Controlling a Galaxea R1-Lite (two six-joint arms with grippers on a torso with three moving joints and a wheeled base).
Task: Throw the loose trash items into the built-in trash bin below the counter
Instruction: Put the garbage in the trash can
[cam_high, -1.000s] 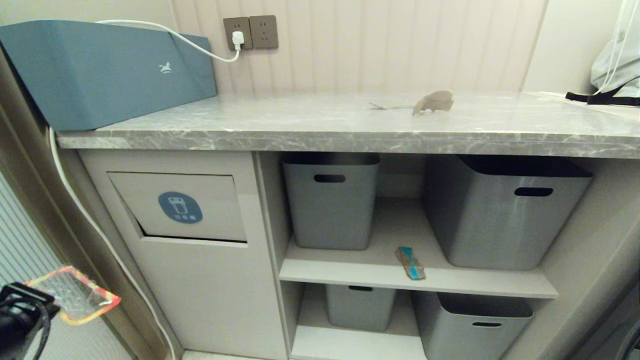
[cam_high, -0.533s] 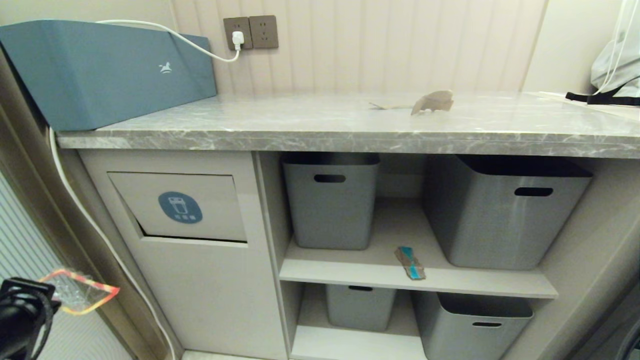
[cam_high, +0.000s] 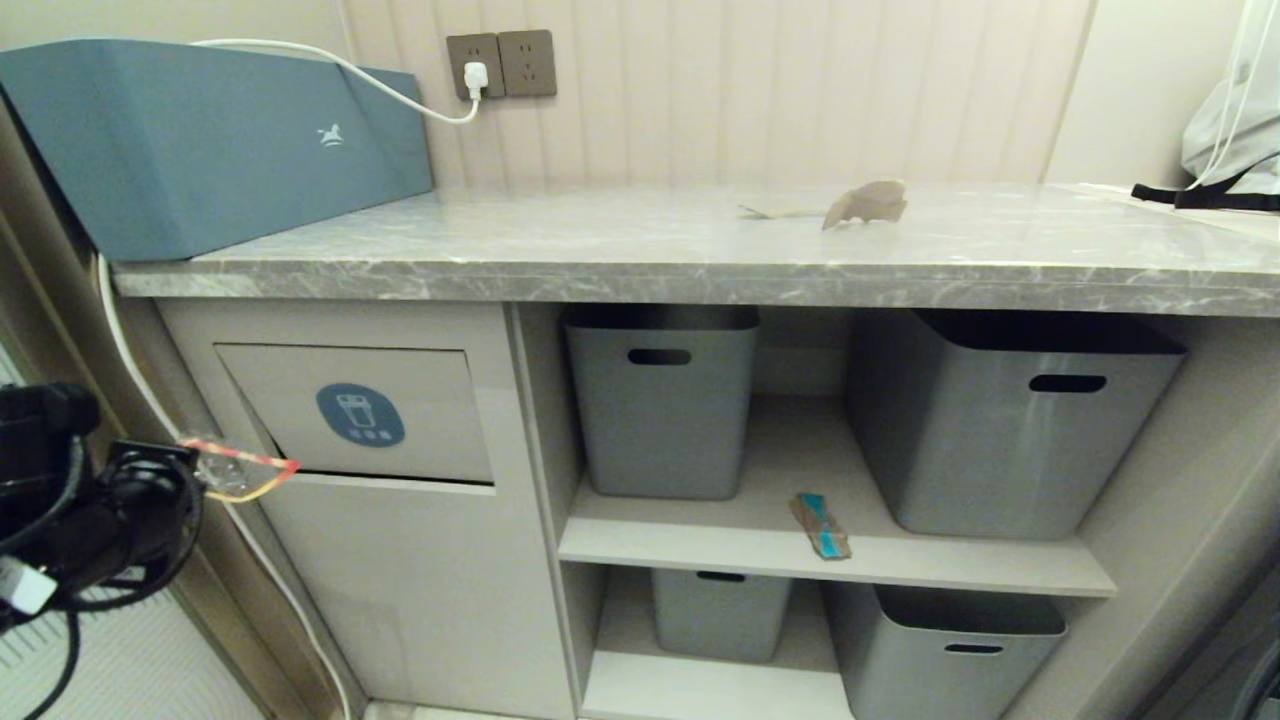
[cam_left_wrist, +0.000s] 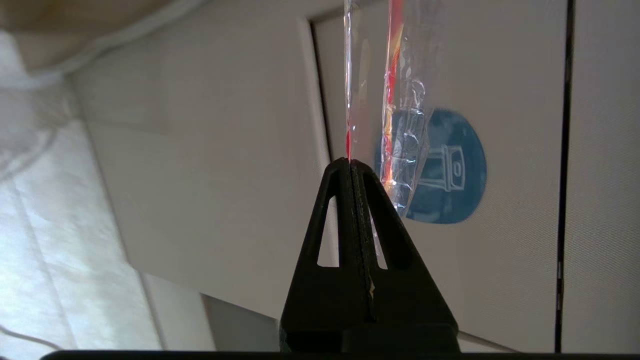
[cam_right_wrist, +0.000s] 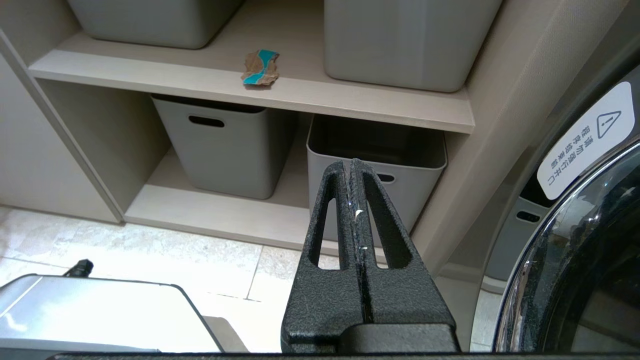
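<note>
The left gripper (cam_high: 195, 470) is clamped on the edge of a clear plastic packet (cam_high: 240, 468) with a red-and-yellow rim and holds it level, just beside the lower left corner of the flap (cam_high: 360, 412) of the built-in trash bin (cam_high: 400, 560). In the left wrist view the packet (cam_left_wrist: 402, 125) hangs in front of the round blue sticker (cam_left_wrist: 450, 170). The step in hand appears to be the delivery of this item to the bin. The flap looks slightly ajar along its lower edge, so the next move likely calls for pressing the flap inward with the packet or fingertips, advancing until the packet is past the opening, and only then releasing it. The thin film is limp and may cling to the fingers. The right gripper (cam_right_wrist: 356, 200) is parked low with its fingers together and empty, facing the lower shelves. Two items remain: a brown cardboard scrap (cam_high: 866, 204) on the counter (cam_high: 600, 250) and a brown-and-teal scrap (cam_high: 822, 526) on the middle shelf (cam_high: 700, 545) between two grey tubs (cam_high: 660, 410). The counter is a grey veined stone slab. A long teal box (cam_high: 200, 140) stands at its left end, with a white cable (cam_high: 400, 95) running to a wall socket (cam_high: 500, 65). The wall is pale panelling.
</note>
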